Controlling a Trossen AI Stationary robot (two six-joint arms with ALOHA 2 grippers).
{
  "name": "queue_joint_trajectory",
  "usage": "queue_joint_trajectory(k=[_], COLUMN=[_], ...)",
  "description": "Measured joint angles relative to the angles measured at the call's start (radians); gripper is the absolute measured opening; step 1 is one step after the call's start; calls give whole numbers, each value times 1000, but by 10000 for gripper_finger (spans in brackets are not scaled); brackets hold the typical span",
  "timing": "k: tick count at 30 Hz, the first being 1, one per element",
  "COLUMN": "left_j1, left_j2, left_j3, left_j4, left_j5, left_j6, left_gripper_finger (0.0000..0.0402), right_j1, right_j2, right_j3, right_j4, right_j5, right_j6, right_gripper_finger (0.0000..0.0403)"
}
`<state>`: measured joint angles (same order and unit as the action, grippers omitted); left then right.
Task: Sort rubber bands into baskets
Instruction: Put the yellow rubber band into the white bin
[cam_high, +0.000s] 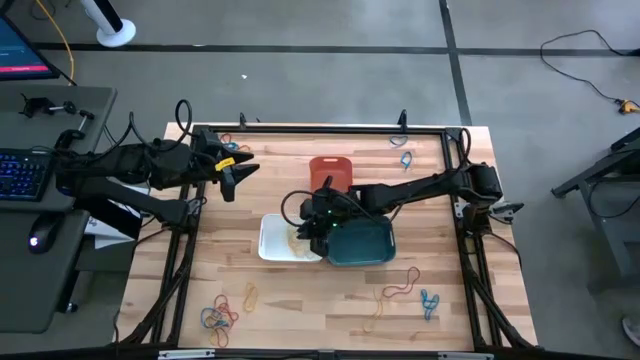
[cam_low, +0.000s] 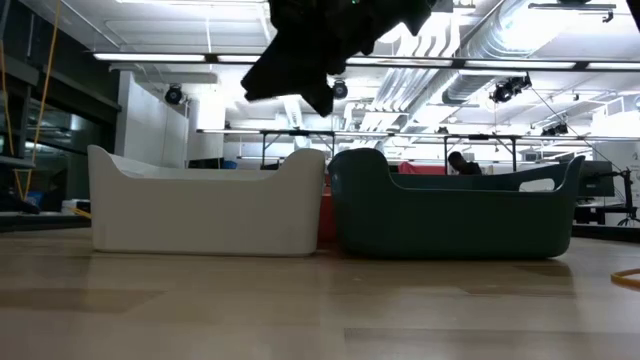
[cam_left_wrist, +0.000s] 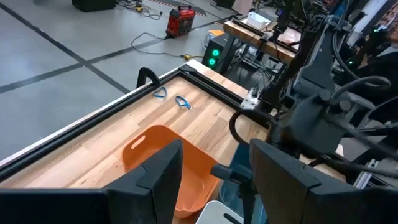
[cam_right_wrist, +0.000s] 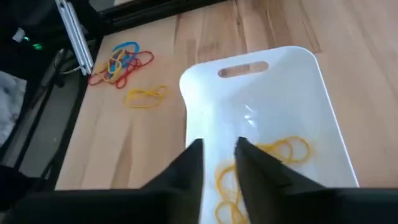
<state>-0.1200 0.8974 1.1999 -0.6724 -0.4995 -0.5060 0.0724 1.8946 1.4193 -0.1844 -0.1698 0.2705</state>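
The right gripper (cam_high: 303, 228) hangs over the white basket (cam_high: 272, 240), which sits near the middle of the table (cam_high: 330, 300), a little toward its front edge. In the right wrist view its two dark fingers (cam_right_wrist: 189, 163) stand slightly parted with a narrow gap and nothing between them, directly above the yellow rubber bands (cam_right_wrist: 273, 155) lying loose on the white basket's floor.

The teal basket (cam_high: 360, 243) touches the white one on its right side, and the orange basket (cam_high: 331, 171) stands just behind them, toward the back edge.

The left gripper (cam_high: 240, 172) hovers above the left part of the table near the back edge, well apart from the baskets, its fingers (cam_left_wrist: 155, 180) partly open and empty.

More rubber bands lie scattered on the wood: a mixed red, yellow and blue heap (cam_high: 218, 317) by the front left corner, an orange loop (cam_high: 400, 285) and blue ones (cam_high: 429, 303) toward the front right, and a few blue ones (cam_high: 404, 158) near the back right corner.
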Motion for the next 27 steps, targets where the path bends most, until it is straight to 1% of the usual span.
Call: queue_joint_trajectory(k=[5,7,8,10,11,13,16,20,22,24,25,27], left_j1=[0,1,5,27,44,99,236,500,627,732,773,839], left_j2=[0,0,2,30,48,106,228,416,512,596,633,696], left_j3=[0,0,0,1,2,1,-1,-1,-2,-3,-9,-23], left_j4=[75,104,103,64,25,-91,-267,-471,-527,-571,-588,-602], left_j5=[0,0,-1,-6,-2,41,156,238,309,390,408,409], left_j6=[1,1,-7,-47,-69,-113,-139,-4,51,84,99,134], left_gripper_finger=[179,179,179,179,179,179,179,179,179,179,179,179], right_j1=[-3,-17,-25,-39,-46,-57,-77,-100,-106,-105,-102,-92], right_j2=[-2,-18,-36,-85,-116,-174,-274,-402,-453,-497,-514,-537], right_j3=[0,-1,-1,-1,-1,-1,-1,0,0,0,0,0], right_j4=[-5,-26,-35,-93,-129,-221,-346,-484,-535,-560,-573,-588], right_j5=[10,-33,-56,-64,-49,0,79,165,205,247,263,294], right_j6=[16,3,0,0,-7,-36,-62,-35,-3,32,47,71], right_gripper_finger=[176,202,212,222,223,223,220,220,220,220,220,220])
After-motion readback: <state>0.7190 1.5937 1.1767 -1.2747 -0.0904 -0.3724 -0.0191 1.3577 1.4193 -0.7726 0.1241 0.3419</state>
